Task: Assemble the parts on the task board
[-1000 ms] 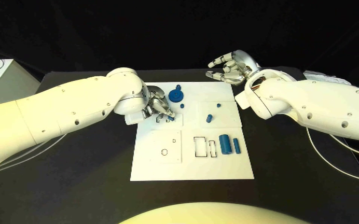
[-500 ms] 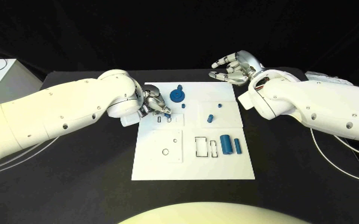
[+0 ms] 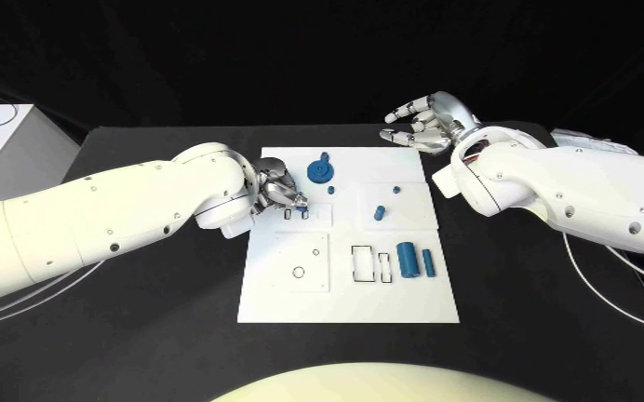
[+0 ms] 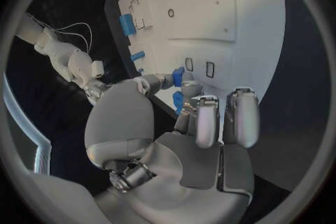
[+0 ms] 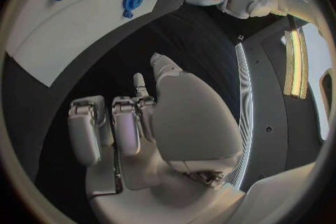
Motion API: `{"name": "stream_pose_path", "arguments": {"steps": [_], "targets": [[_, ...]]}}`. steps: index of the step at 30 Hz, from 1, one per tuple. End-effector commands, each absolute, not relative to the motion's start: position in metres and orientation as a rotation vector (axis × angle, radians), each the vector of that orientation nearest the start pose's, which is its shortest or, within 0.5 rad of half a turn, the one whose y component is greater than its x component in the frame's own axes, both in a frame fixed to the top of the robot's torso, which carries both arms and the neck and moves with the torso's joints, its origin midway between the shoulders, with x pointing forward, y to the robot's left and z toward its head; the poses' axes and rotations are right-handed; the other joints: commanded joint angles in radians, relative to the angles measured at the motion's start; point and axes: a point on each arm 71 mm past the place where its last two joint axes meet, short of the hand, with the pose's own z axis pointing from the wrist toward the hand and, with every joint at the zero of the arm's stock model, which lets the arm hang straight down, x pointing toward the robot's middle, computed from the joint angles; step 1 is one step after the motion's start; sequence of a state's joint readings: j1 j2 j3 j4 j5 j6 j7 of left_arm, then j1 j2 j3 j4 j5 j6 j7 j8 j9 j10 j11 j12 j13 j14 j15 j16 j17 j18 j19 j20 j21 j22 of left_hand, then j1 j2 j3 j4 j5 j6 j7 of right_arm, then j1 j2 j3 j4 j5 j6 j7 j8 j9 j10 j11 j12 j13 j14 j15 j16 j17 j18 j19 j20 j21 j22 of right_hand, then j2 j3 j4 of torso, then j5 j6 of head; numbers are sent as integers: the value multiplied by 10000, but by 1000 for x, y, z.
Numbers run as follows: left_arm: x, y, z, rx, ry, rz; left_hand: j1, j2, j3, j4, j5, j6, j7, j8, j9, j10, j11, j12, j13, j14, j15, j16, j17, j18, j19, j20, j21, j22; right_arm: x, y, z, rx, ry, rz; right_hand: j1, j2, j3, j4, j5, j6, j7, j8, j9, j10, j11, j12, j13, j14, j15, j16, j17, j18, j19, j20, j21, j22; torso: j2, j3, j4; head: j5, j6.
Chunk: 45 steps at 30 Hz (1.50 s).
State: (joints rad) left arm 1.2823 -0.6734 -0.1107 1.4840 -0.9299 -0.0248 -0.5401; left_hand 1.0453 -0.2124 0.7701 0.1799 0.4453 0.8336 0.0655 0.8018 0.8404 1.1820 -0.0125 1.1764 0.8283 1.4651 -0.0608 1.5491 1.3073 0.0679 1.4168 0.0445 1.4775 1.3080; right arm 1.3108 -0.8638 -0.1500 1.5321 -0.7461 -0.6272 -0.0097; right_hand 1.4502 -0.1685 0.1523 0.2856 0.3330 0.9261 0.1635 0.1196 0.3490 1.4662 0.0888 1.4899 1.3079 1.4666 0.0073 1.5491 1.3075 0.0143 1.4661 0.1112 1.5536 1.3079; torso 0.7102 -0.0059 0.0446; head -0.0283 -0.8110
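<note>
Left hand (image 3: 279, 188) is above the board (image 3: 346, 276), fingers curled, pinching a small blue part (image 4: 178, 75) by the two slots. Right hand (image 3: 427, 123) hovers beyond the board's far right corner, fingers loosely spread, holding nothing. Blue gear (image 3: 319, 171) sits near the board's far edge.

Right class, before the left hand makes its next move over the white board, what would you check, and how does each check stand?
1. Left hand is over the task board: ok.
2. It holds a small blue piece at its fingertips: ok, as the left wrist view suggests.
3. The two small slots beside the fingertips are free: ok.
4. The piece lines up with a slot: cannot tell.
5. Right hand is off the board, holding nothing: ok.
6. The two blue cylinders lie clear of the left hand: ok.
</note>
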Motion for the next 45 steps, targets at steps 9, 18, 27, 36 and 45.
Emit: {"name": "stream_pose_path", "arguments": {"steps": [9, 18, 27, 36, 45], "targets": [[483, 142, -214, -2220, 21425, -5524, -30, 83, 2220, -2302, 88, 154, -41, 26, 2, 103, -7, 80, 40, 941, -101, 22, 2255, -155, 92, -25, 61, 346, 496, -230, -166, 5450, 15284, 8583, -88, 13, 65, 6, 57, -34, 27, 42, 5, 211, -73, -24, 1848, 876, -21, -46, 1956, -81, 938, -46, -44, 2437, -5, -2, 2, -14, -77], [480, 140, -216, -1931, 21418, -5463, -27, 84, 2230, -2308, 97, 163, -45, 24, 0, 118, -12, 87, 53, 941, -105, 22, 2256, -157, 99, -29, 66, 355, 495, -230, -167, 5458, 15302, 8575, -88, 13, 65, 6, 57, -34, 27, 42, 5, 211, -73, -24, 1848, 876, -21, -46, 1956, -81, 938, -46, -44, 2437, 4, -4, -5, -2, -85], [479, 139, -220, -1720, 21658, -5334, -27, 83, 2233, -2311, 98, 167, -46, 22, -1, 111, -13, 76, 34, 941, -107, 22, 2256, -156, 97, -31, 64, 351, 495, -231, -167, 5466, 15317, 8565, -118, 2, 103, 3, 60, -33, 26, 58, 7, 220, -74, -14, 1854, 878, -22, -43, 1965, -83, 941, -46, -39, 2443, 21, -4, -2, -11, -92], [478, 139, -223, -1618, 21860, -5210, -26, 81, 2237, -2315, 98, 171, -48, 19, -3, 112, -15, 73, 29, 941, -109, 21, 2254, -159, 105, -33, 69, 362, 495, -231, -167, 5469, 15310, 8558, -118, 2, 103, 3, 60, -33, 26, 58, 7, 220, -74, -14, 1854, 878, -22, -43, 1965, -83, 941, -46, -39, 2443, 31, -11, -5, -18, -147], [477, 139, -225, -1500, 22053, -5176, -26, 81, 2237, -2315, 98, 171, -48, 19, -3, 112, -15, 73, 29, 941, -109, 21, 2254, -159, 105, -33, 69, 362, 495, -231, -167, 5430, 15309, 8552, -118, 2, 103, 3, 60, -33, 26, 58, 7, 220, -74, -14, 1854, 878, -22, -43, 1965, -83, 941, -46, -39, 2443, 22, -11, -4, -15, -192]]}}
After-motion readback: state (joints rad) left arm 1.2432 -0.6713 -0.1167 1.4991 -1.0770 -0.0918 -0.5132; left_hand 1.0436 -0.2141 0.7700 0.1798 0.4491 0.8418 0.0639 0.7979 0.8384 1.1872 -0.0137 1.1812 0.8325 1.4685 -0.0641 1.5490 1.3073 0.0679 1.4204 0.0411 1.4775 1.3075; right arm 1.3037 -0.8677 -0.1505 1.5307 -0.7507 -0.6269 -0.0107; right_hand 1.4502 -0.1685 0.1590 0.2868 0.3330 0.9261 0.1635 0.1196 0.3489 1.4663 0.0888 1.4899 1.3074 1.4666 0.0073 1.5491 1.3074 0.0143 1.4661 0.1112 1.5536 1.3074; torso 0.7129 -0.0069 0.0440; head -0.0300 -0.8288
